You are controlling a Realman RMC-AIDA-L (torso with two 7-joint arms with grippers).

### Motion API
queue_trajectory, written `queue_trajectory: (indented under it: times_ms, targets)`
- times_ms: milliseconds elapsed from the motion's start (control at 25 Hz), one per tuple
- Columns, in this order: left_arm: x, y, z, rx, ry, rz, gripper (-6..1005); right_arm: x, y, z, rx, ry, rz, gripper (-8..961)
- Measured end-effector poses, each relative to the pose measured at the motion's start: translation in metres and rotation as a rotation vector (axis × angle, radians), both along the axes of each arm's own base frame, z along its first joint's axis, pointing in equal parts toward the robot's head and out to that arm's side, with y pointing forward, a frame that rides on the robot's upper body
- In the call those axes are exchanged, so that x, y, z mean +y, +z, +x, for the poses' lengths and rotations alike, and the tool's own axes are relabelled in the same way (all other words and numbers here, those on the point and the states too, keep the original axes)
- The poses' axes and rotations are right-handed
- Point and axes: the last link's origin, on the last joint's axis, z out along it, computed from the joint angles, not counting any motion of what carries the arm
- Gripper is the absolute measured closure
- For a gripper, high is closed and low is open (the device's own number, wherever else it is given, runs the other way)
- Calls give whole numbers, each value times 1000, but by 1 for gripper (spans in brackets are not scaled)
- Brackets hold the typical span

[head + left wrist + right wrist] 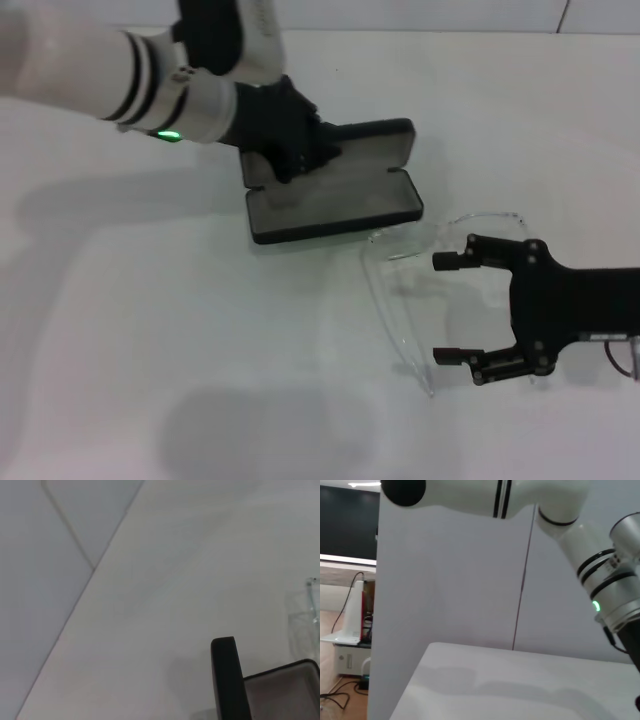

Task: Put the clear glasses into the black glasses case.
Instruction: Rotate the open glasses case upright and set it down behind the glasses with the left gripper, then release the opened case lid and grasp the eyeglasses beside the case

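Observation:
The black glasses case lies open on the white table, grey lining up, its lid standing at the far side. My left gripper is down at the middle of the case's far side, over the hinge. The left wrist view shows the lid's edge and a corner of the lining. The clear glasses lie just right of and nearer than the case, one temple arm reaching toward the near side. My right gripper is open, coming from the right, its fingertips well above the glasses with nothing between them.
White table runs wide to the left and front of the case. The right wrist view shows only my left arm, a white wall panel and the table's far edge, with cables and equipment on the floor beyond.

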Motion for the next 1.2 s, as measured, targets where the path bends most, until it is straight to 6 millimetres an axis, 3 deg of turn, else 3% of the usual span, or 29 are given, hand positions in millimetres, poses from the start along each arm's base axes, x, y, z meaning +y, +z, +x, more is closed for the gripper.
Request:
queue_trajectory:
  times_ms: [320, 680, 840, 1040, 1200]
  targets:
    - [-3, -20, 15, 87, -118, -26, 806, -8, 0, 9, -1, -18, 10, 83]
    - [-4, -21, 20, 55, -100, -24, 762, -8, 1, 12, -6, -22, 14, 84]
    - [-5, -12, 23, -109, -59, -6, 689, 1, 11, 10, 23, -43, 67, 84]
    - [-14, 10, 19, -428, -51, 70, 572, 28, 38, -5, 122, -132, 185, 84]
    - [-29, 23, 0, -623, -7, 123, 519, 47, 60, -23, -19, -113, 169, 83]
